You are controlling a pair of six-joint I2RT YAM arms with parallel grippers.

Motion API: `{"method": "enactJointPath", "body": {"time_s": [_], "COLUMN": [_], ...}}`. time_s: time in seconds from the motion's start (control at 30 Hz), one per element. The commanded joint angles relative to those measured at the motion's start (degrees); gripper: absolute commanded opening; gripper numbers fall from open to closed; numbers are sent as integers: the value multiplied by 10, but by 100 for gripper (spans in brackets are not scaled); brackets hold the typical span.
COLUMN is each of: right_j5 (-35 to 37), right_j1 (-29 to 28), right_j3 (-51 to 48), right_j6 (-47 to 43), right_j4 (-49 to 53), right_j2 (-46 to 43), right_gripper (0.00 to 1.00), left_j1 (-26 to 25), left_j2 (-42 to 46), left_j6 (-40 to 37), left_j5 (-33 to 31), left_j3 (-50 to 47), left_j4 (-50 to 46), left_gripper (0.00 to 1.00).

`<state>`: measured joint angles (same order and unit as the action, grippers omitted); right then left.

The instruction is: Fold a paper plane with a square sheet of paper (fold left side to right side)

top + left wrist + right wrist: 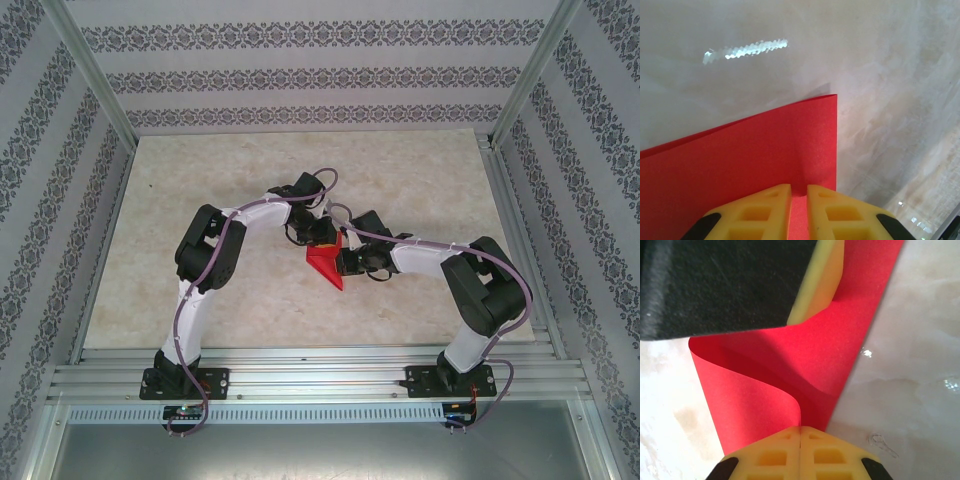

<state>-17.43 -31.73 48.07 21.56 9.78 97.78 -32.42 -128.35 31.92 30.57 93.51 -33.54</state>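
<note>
The square sheet of paper (325, 264) is bright red and lies bent between my two grippers at the middle of the table. In the left wrist view the sheet (740, 165) rises from the table, and my left gripper (799, 187) presses down on it near its right edge, with red showing in the narrow gap between the yellow fingers. In the right wrist view one edge of the sheet (840, 350) curls over into my right gripper (800, 428), whose fingers are pressed together on it. The left gripper's finger (822, 280) holds the far end. From above, the left gripper (320, 235) and right gripper (343, 262) nearly touch.
The pale marbled table top (400, 170) stretches around the arms. Aluminium rails (320, 365) run along the near edge and up the sides. Patterned walls (300, 60) close in the back and both sides.
</note>
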Motion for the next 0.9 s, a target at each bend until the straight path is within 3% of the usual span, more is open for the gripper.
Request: {"method": "enactJointPath", "body": {"time_s": [0.0, 0.6, 0.87], "right_j5": [17, 6, 0], "right_j1": [6, -4, -10], "right_j3": [15, 14, 2], "right_j6": [5, 7, 28], "right_j4": [4, 15, 3], "right_j2": [2, 35, 3], "right_gripper": [4, 4, 5], "left_j1": [-13, -14, -14], "left_j2": [-22, -23, -23], "left_j6": [-6, -5, -3], "left_j5": [-10, -9, -10], "left_j3": [-6, -5, -10], "left_j4": [-14, -13, -11], "left_gripper": [18, 18, 18]}}
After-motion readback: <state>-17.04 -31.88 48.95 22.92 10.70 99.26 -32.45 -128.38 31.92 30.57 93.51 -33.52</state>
